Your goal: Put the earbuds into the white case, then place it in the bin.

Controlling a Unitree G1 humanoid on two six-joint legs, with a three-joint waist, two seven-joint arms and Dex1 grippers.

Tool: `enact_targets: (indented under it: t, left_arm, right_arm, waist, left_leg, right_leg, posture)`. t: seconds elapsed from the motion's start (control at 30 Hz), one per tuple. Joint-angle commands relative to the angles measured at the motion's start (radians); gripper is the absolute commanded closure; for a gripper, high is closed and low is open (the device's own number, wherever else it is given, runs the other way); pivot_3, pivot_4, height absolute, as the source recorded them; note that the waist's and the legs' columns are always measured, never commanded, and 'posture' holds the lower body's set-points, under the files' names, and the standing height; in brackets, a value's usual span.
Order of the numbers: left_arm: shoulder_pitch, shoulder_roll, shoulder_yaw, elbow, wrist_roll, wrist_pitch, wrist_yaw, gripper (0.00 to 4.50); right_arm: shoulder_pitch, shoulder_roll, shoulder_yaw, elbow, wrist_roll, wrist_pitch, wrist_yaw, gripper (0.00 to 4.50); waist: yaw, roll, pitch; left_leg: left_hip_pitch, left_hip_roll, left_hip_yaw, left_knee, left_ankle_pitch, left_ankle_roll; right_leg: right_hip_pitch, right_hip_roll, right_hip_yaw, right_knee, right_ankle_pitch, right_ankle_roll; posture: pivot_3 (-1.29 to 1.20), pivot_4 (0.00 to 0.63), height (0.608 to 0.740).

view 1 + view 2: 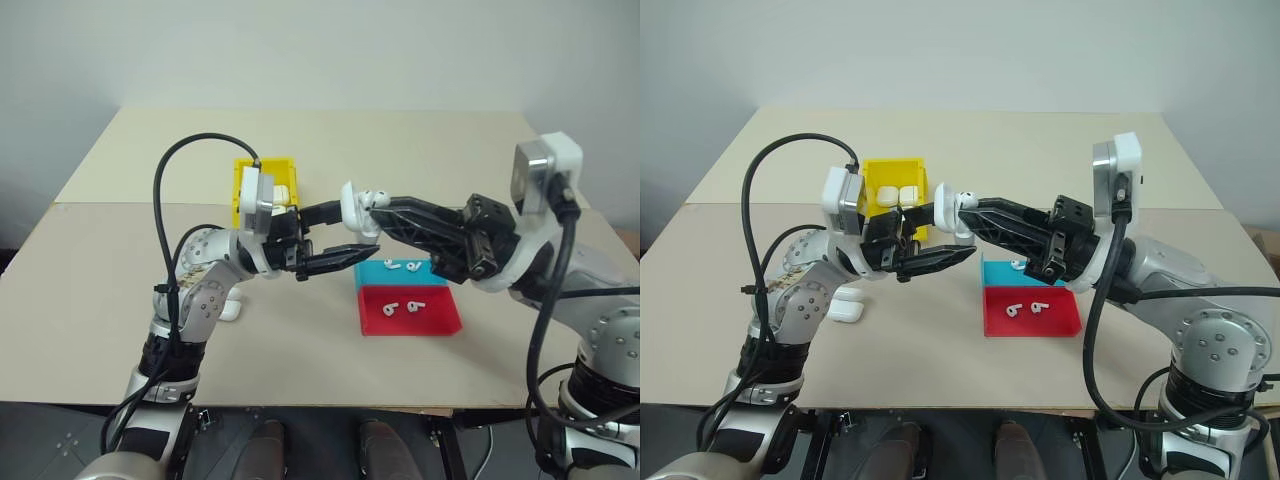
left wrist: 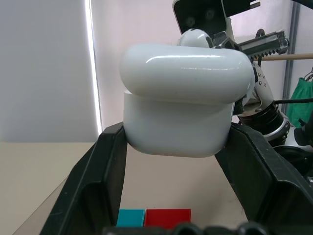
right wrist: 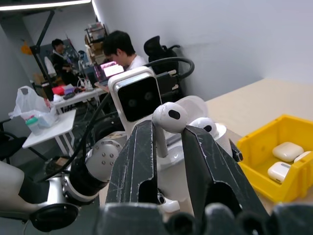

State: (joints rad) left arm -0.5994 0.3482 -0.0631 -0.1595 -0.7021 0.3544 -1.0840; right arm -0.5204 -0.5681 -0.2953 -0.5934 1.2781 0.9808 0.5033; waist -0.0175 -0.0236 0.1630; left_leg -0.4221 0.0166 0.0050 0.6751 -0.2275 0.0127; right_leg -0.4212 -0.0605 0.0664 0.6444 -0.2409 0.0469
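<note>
Left gripper [image 1: 335, 235]: clamped on the white case [image 1: 357, 212], held up above the table [image 1: 120, 300], lid tipped back.
Right gripper [image 3: 169, 131]: pinched shut on one earbud [image 3: 169, 117], head up, stem down between the fingers, right against the case.
Bin [image 1: 262, 177]: at ten o'clock from the case, two white cases already lying inside.
More earbuds: a pair on the blue tray [image 1: 400, 271], a pair on the red tray [image 1: 408, 311], at five o'clock from the grippers.
Step in hand: seating the bud, I'd say. Line the stem over its socket, lower it straight, let go only once it sits.
Risk: a tilted stem could catch the rim.
Left wrist view: shows the case from behind, lid tipped back.
Right wrist view: shows the stem grip and people at desks behind.
Head views: show a spare case [image 1: 848, 311] lying by the left arm.
</note>
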Motion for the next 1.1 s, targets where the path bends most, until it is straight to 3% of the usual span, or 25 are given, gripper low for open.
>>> enact_targets:
  t: [0.03,0.43,0.47,0.53,0.77,1.1]
  left_arm:
    - [-0.025,0.001,0.001,-0.025,0.008,-0.004,-0.001,1.76]
    - [-0.019,-0.007,0.005,-0.036,0.014,-0.001,0.006,1.76]
    - [-0.019,-0.008,0.005,-0.035,0.015,-0.001,0.007,1.76]
    - [-0.020,-0.010,0.005,-0.034,0.016,0.000,0.007,1.76]
    - [-0.020,-0.013,0.007,-0.039,0.016,0.008,0.011,1.76]
    - [-0.015,-0.007,0.009,-0.028,0.020,0.009,0.000,1.76]
  right_arm:
    - [0.007,-0.020,0.020,-0.027,-0.028,-0.060,0.021,3.90]
    - [0.039,-0.061,0.088,-0.038,-0.109,-0.141,0.053,3.90]
    - [0.042,-0.066,0.090,-0.038,-0.113,-0.147,0.058,3.34]
    - [0.047,-0.074,0.093,-0.038,-0.117,-0.156,0.066,2.92]
    - [0.061,-0.100,0.098,-0.041,-0.123,-0.178,0.097,0.60]
    - [0.105,-0.120,0.012,-0.029,-0.027,-0.199,0.133,0.60]
  waist:
    - [0.000,0.000,0.000]
    - [0.002,0.000,0.000]
    - [0.002,0.000,0.000]
    - [0.002,0.000,0.000]
    - [0.002,0.000,0.000]
    - [0.003,0.000,0.000]
  left_leg:
    - [0.000,0.000,0.000,0.000,0.000,0.000]
    - [0.000,0.000,0.000,0.000,0.000,0.000]
    - [0.000,0.000,0.000,0.000,0.000,0.000]
    - [0.000,0.000,0.000,0.000,0.000,0.000]
    - [0.000,0.000,0.000,0.000,0.000,0.000]
    - [0.000,0.000,0.000,0.000,0.000,0.000]
  right_leg:
    - [0.000,0.000,0.000,0.000,0.000,0.000]
    - [0.000,0.000,0.000,0.000,0.000,0.000]
    - [0.000,0.000,0.000,0.000,0.000,0.000]
    - [0.000,0.000,0.000,0.000,0.000,0.000]
    - [0.000,0.000,0.000,-0.001,0.000,0.000]
    - [0.000,0.000,0.000,-0.001,0.000,0.000]
  posture:
    - [0.00,0.150,0.740]
    - [0.00,0.150,0.740]
    - [0.00,0.150,0.740]
    - [0.00,0.150,0.740]
    - [0.00,0.150,0.740]
    - [0.00,0.150,0.740]
